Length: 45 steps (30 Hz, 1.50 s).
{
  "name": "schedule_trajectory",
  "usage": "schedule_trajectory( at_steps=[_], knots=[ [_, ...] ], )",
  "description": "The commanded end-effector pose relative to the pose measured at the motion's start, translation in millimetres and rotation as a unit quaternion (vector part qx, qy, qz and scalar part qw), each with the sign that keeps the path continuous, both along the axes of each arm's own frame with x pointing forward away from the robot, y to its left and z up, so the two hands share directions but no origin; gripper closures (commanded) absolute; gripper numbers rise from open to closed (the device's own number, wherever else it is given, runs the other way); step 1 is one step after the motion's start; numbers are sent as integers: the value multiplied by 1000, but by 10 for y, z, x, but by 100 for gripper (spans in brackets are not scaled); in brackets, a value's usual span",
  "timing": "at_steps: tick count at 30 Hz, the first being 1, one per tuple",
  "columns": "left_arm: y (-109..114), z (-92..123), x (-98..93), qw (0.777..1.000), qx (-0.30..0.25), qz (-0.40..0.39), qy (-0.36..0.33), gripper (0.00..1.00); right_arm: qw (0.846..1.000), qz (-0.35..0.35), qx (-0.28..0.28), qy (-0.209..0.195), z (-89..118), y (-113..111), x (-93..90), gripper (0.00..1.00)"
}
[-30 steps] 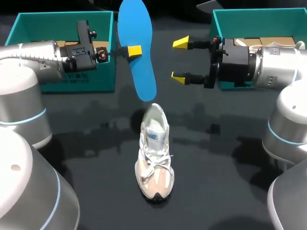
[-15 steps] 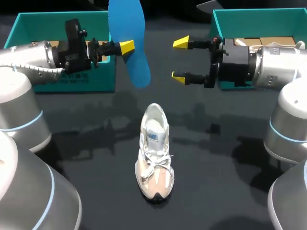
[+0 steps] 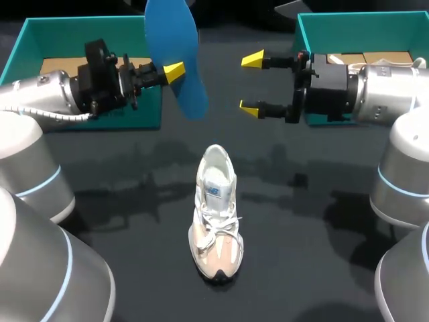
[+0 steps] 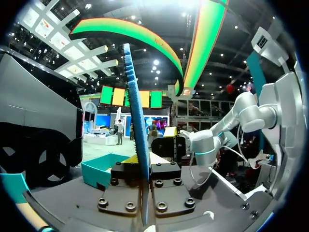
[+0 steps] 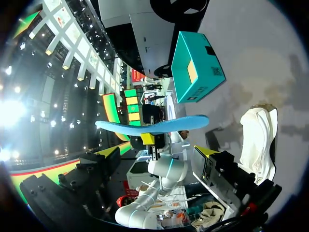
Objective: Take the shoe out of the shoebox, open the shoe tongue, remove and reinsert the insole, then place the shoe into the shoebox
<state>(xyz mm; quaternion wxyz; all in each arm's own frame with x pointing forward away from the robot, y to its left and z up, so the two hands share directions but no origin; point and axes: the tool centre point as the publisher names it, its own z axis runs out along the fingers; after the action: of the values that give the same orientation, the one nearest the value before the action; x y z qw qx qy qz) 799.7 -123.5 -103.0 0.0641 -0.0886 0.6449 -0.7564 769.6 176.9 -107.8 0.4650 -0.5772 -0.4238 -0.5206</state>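
Note:
The blue insole [image 3: 171, 54] hangs upright above the table's far middle, with my left gripper [image 3: 173, 70] shut on its lower half. It rises edge-on [image 4: 135, 121] from between that gripper's fingers [image 4: 145, 169]. The white and beige shoe [image 3: 216, 215] stands on the dark table below, toe toward the near edge, tongue pulled open. My right gripper [image 3: 251, 84] is open and empty, to the right of the insole and pointing at it. In the right wrist view the insole [image 5: 154, 125] floats ahead of the open gripper [image 5: 157, 152], with the shoe [image 5: 258, 140] off to one side.
A teal shoebox [image 3: 144, 114] stands at the far left behind my left arm, also seen as the teal box [image 5: 195, 67]. A second teal shoebox [image 3: 362, 23] stands at the far right behind my right arm.
My left arm has drawn the insole to the left and farther back, turning its wrist. The right arm and the shoe have not moved.

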Motion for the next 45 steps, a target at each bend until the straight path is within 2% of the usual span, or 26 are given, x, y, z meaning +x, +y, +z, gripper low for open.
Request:
schedule_trajectory(
  at_steps=[1,6,8,9,20,26,29,31,32,33,34,45],
  knots=[
    [-1,-26,-18,996,-15,18,-85,100,1000,-1,-1,0,-6,27,5,0],
    [88,53,-133,970,-26,-3,-240,100,1000,-1,-1,0,-6,27,5,0],
    [133,100,-163,954,3,-22,-299,100,1000,-1,-1,0,-6,27,5,0],
    [156,120,-159,950,19,-15,-310,100,1000,-1,-1,0,-6,27,5,0],
    [156,120,-159,950,19,-15,-310,100,1000,-1,-1,0,-6,27,5,0],
    [140,81,-178,903,53,-29,-425,100,1000,-1,-1,0,-6,27,5,0],
    [140,91,-216,863,72,-29,-499,100,1000,-1,-1,0,-6,27,5,0],
    [147,107,-250,821,90,-22,-563,100,1000,-1,-1,0,-6,27,5,0],
    [149,110,-259,809,99,-18,-579,100,1000,-1,-1,0,-6,27,5,0],
    [162,118,-283,781,113,-13,-614,100,1000,-1,-1,0,-6,27,5,0],
    [172,131,-272,776,132,7,-617,100,1000,-1,-1,0,-6,27,5,0],
    [172,131,-272,776,132,7,-617,100,1000,-1,-1,0,-6,27,5,0]
  ],
)
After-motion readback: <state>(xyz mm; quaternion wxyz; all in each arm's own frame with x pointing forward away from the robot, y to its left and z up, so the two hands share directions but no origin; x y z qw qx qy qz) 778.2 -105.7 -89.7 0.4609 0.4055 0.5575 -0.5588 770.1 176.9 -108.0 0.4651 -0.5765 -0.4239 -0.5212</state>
